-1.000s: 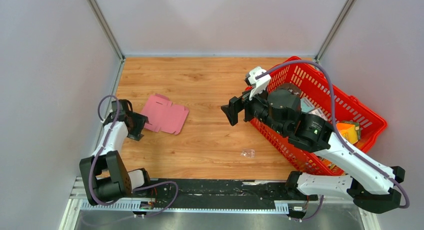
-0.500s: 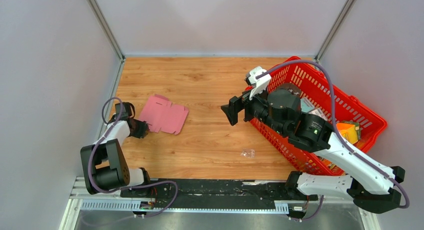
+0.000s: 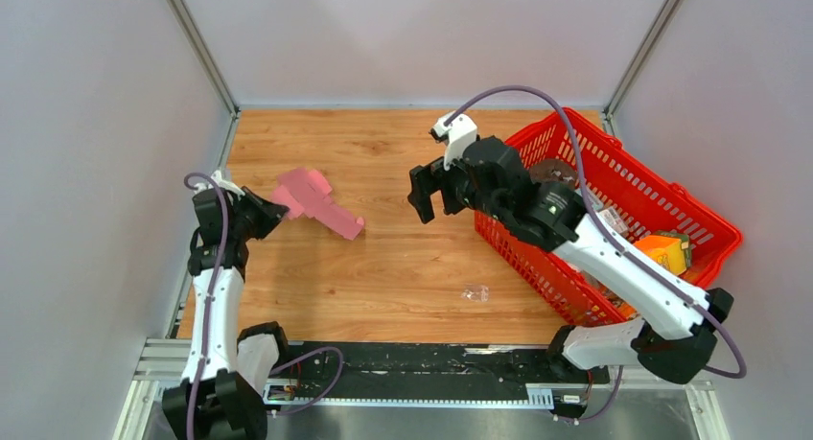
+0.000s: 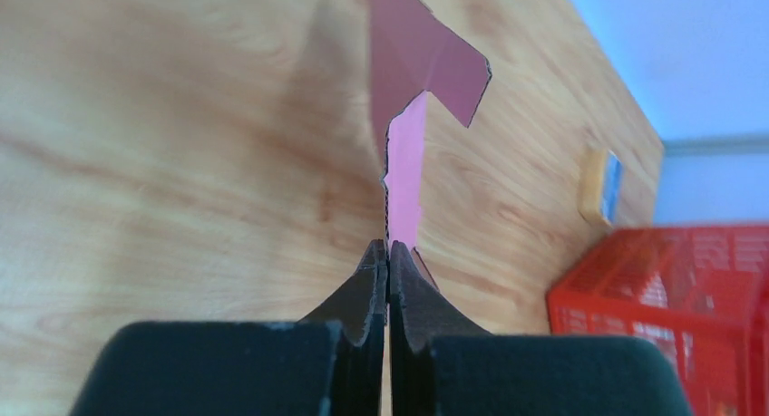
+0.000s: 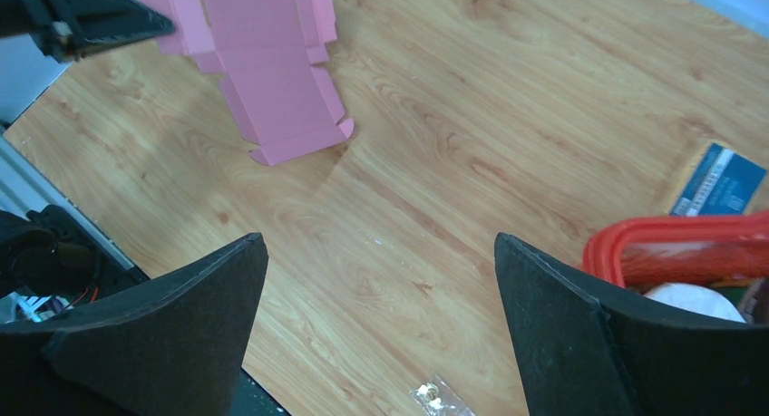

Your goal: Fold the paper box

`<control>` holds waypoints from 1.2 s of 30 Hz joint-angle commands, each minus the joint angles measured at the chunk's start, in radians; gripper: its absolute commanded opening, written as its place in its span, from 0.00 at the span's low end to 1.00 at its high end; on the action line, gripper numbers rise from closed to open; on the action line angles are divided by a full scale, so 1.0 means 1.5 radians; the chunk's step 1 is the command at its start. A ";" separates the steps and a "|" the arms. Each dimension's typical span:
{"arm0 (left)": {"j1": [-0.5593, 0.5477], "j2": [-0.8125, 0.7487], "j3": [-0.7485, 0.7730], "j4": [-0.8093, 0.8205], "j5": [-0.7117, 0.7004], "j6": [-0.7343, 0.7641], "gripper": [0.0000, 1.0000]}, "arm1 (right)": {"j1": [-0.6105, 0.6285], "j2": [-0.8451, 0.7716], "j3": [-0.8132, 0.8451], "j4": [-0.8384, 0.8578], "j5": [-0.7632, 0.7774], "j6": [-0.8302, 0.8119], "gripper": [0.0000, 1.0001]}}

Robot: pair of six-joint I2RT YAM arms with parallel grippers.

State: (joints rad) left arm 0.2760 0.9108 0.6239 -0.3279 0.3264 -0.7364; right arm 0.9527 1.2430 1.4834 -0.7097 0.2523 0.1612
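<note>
Since a second earlier, the left end effector [image 4: 388, 253] had pinched shut on the near edge of the paper box [image 3: 312, 198], tilting it up, its far end on the tabletop [image 3: 403, 258]. Beyond, the right end effector [image 3: 429, 193] had swung nearer, wide open and empty. Folding seemed ready to start.

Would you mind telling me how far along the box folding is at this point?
Done: the left gripper is shut on an edge of the box, one side raised off the table. In hand: the open right gripper hovers nearby, touching nothing. Left: all the folding; no panel looks folded over yet.
</note>
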 commanded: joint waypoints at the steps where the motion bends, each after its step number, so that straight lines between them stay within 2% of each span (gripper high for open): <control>1: -0.020 -0.075 0.087 -0.055 0.174 0.156 0.00 | -0.051 0.063 0.073 -0.025 -0.190 -0.001 1.00; 5: -0.047 -0.108 0.119 -0.079 0.274 0.191 0.00 | -0.052 0.145 0.126 -0.057 -0.258 -0.038 1.00; 7: -0.068 -0.113 0.140 -0.086 0.334 0.198 0.00 | -0.052 0.161 0.138 -0.058 -0.273 -0.072 1.00; 10: -0.112 -0.109 0.179 -0.128 0.373 0.244 0.00 | -0.053 0.169 0.144 -0.047 -0.292 -0.143 1.00; 13: -0.159 -0.111 0.201 -0.157 0.391 0.277 0.00 | -0.070 0.165 0.139 -0.038 -0.320 -0.211 1.00; 16: -0.178 -0.115 0.208 -0.158 0.414 0.283 0.00 | -0.109 0.145 0.111 -0.013 -0.422 -0.263 1.00; 19: -0.181 -0.114 0.205 -0.150 0.435 0.283 0.00 | -0.152 0.168 0.143 -0.066 -0.502 -0.293 1.00; 20: -0.209 -0.113 0.204 -0.151 0.433 0.284 0.00 | -0.166 0.175 0.151 -0.077 -0.520 -0.303 1.00; 22: -0.221 -0.104 0.206 -0.155 0.435 0.283 0.00 | -0.171 0.192 0.171 -0.112 -0.533 -0.322 1.00; 24: -0.232 -0.093 0.215 -0.164 0.442 0.284 0.00 | -0.178 0.195 0.175 -0.128 -0.602 -0.356 0.99; 29: -0.258 -0.091 0.218 -0.176 0.442 0.305 0.00 | -0.183 0.193 0.154 -0.114 -0.672 -0.384 0.98; 36: -0.285 -0.112 0.215 -0.177 0.452 0.311 0.00 | -0.182 0.233 0.172 -0.111 -0.782 -0.406 0.88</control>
State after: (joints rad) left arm -0.1379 0.7727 0.9131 -0.6044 0.9688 -0.3099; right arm 0.6785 1.5646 1.7020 -0.8917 -0.7834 -0.4034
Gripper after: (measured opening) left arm 0.009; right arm 0.898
